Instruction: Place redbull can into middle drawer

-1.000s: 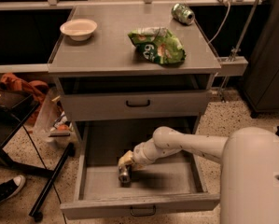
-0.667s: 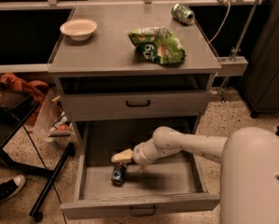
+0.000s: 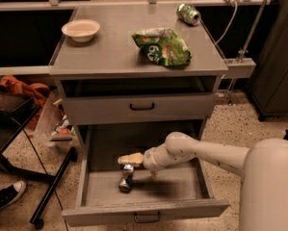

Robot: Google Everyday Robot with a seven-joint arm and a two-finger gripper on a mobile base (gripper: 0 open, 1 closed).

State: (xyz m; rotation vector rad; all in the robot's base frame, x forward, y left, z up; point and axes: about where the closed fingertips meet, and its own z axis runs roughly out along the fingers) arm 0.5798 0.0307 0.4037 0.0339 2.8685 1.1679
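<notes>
The middle drawer (image 3: 143, 211) is pulled out below the closed upper drawer (image 3: 142, 107). The redbull can (image 3: 126, 178), slim with blue and silver, lies tilted on the drawer floor at the left of centre. My gripper (image 3: 130, 160) hangs inside the drawer just above the can's upper end, on a white arm that reaches in from the right. Its tan fingers (image 3: 132, 158) point left and look open. The can rests on the drawer floor, not in the fingers.
On the cabinet top stand a white bowl (image 3: 81, 29), a green chip bag (image 3: 163, 46) and a green can (image 3: 188, 13) lying on its side. A black stand leg (image 3: 52, 186) and a shoe (image 3: 6, 196) are on the floor at the left.
The can has shifted a little on the drawer floor under the gripper. The gripper has stayed almost in place, slightly higher.
</notes>
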